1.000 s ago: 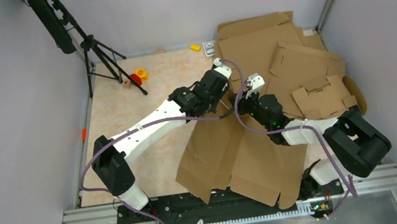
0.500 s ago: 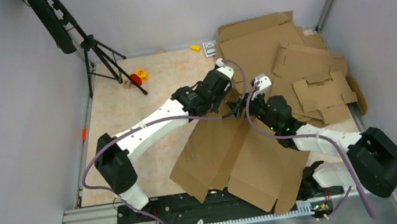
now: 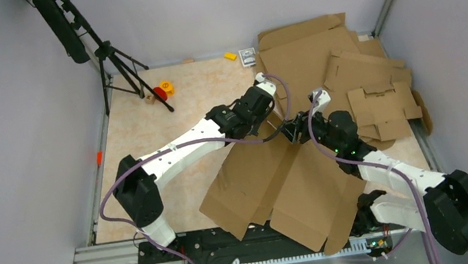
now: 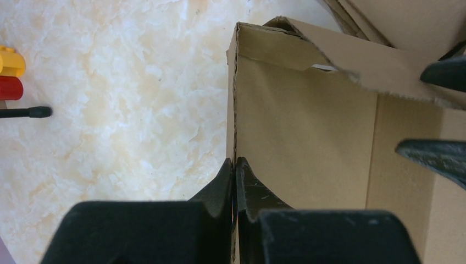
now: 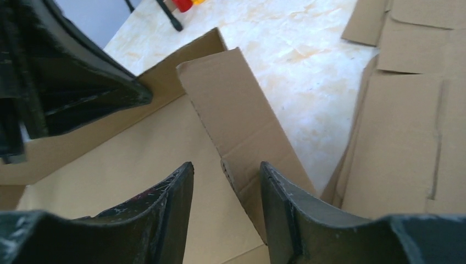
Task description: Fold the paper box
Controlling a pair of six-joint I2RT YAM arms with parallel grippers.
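The paper box (image 3: 274, 188) is a large brown cardboard blank lying mid-table, its near end over the front edge. My left gripper (image 3: 272, 114) is shut on the edge of a raised side panel; the left wrist view shows the jaws (image 4: 235, 162) pinched on the thin cardboard wall (image 4: 302, 126). My right gripper (image 3: 292, 131) is open just right of it. In the right wrist view its jaws (image 5: 226, 168) straddle the edge of an upright flap (image 5: 231, 104) without closing on it. The left gripper's fingers (image 5: 66, 82) show at the left there.
A pile of like cardboard blanks (image 3: 346, 68) fills the back right corner. A black tripod (image 3: 114, 59) stands at the back left, with red and yellow toys (image 3: 162, 90) by its foot. A yellow block (image 3: 230, 56) and a small card (image 3: 247, 56) lie at the back edge.
The right arm's elbow has swung right and down, and its gripper has shifted a little right along the flap. The left gripper keeps its hold; the box has barely shifted.
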